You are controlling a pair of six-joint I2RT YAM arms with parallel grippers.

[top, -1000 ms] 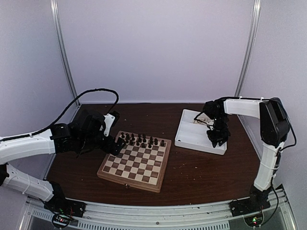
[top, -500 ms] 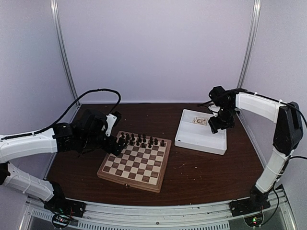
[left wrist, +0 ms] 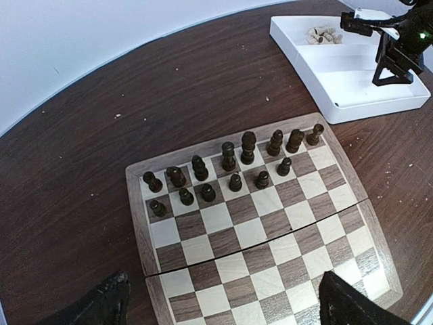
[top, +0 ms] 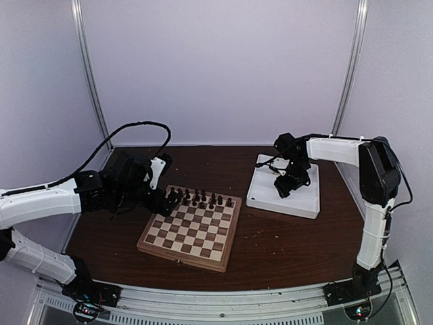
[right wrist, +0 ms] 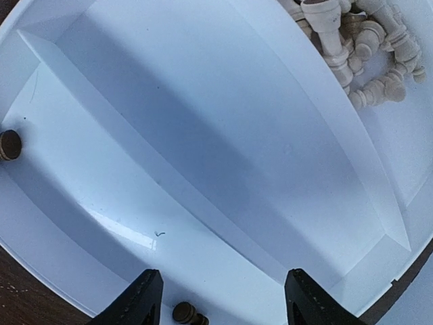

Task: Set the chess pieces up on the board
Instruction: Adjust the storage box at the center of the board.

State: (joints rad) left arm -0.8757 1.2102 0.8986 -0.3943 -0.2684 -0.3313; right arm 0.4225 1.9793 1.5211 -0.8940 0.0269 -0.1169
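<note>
Dark brown table [top: 270,237]: checked wooden board [top: 193,233] centre, dark turned pieces [left wrist: 237,159] on its far rows, cream pieces [right wrist: 352,40] in white plastic tray [top: 281,200], far-right. Left end effector [left wrist: 223,288] and right end effector [right wrist: 220,298] both released, empty. Reckon pieces are light and tippy; pinch mid-stem.

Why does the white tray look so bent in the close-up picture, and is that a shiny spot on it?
Right wrist view: the wide lens bows the white tray's straight dividers into arcs, and a glare streak lies on its floor, lower left. Left wrist view: the edges of the board bulge slightly. Top view: the tray looks straight-edged.
</note>
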